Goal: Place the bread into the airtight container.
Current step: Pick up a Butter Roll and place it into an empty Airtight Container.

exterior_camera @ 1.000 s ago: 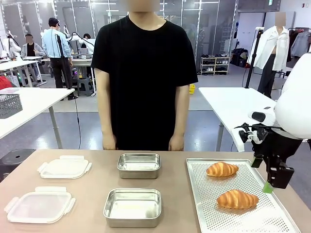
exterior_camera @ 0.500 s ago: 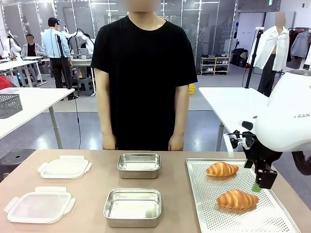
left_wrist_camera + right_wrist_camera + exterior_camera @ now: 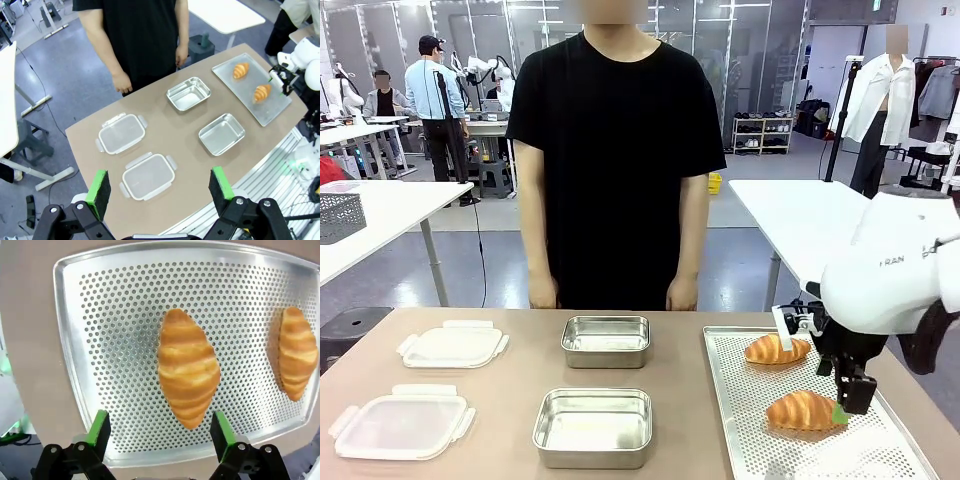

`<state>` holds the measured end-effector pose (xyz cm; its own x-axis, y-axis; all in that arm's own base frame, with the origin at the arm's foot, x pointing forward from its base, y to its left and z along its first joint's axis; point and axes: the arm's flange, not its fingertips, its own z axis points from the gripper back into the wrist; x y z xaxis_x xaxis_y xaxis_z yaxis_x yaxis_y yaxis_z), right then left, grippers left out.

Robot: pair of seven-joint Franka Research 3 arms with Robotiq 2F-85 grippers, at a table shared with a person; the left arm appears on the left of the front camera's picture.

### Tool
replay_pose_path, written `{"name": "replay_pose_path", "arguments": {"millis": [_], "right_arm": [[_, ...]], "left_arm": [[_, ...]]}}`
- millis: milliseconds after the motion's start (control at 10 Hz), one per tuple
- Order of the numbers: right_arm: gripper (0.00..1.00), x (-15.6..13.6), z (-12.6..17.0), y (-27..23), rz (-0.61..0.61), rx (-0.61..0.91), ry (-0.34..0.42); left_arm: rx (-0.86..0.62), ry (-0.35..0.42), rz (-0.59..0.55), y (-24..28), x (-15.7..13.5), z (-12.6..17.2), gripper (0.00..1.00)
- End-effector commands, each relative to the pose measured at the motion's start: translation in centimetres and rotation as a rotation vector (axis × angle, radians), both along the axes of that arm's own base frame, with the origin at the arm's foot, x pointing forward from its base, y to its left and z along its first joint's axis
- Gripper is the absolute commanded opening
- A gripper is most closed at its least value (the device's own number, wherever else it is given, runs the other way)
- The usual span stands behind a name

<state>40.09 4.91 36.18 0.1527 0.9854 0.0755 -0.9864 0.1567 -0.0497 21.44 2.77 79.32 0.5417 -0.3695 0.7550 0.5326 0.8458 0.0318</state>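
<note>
Progress: early stage, judged as the reach toward the bread; nothing lifted, nothing packed.
Done so far: none of the placing; near croissant [image 3: 805, 410] and far croissant [image 3: 777, 349] both on the tray [image 3: 752, 445]; near container [image 3: 592, 428] and far container [image 3: 606, 341] both empty; near lid [image 3: 402, 422] and far lid [image 3: 453, 344] off, to their left.
Left to do: lower, pinch, lift, carry leftward over the bench [image 3: 505, 410], set down inside a container; closing with a lid probably afterwards.
Left jaws: spread wide, green pads [image 3: 97, 187] well apart, pinching nothing, high above the robot's edge of the bench.
Right jaws: spread wide, empty, green pads [image 3: 100, 427] well apart, hanging over the tray's near half.
Near croissant: straight ahead of the right jaws in the right wrist view, lengthwise between the 2 pads, a little toward 1 of them; near tip about level with the pad tips; no contact seen. In the front view, 1 pad just beside its right end.
Near container: left of the tray, well apart from the right jaws, open, bare inside.
Near lid: farther left again, flat on the bench.
Far croissant: beyond the near one, by the tray's far edge, untouched.
Far container and far lid: behind their near twins, 1 bare inside, 1 lying flat.
Far side: person [image 3: 616, 150] standing, arms hanging, hands off the bench.
</note>
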Motion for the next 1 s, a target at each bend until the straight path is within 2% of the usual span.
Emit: {"name": "replay_pose_path", "arguments": {"millis": [0,700,900], "right_arm": [[1.00,1.8,-1.4,-0.5,0.029,0.022,-0.029],[1.00,5.0,-4.8,-0.5,0.037,0.012,-0.053],[1.00,5.6,-5.8,-0.4,0.034,-0.008,-0.013]], "left_arm": [[-0.001,0.001,0.002,0.0,0.0,0.1,1.00],[-0.001,0.001,0.002,0.0,0.0,0.1,1.00],[-0.001,0.001,0.002,0.0,0.0,0.1,1.00]]}}
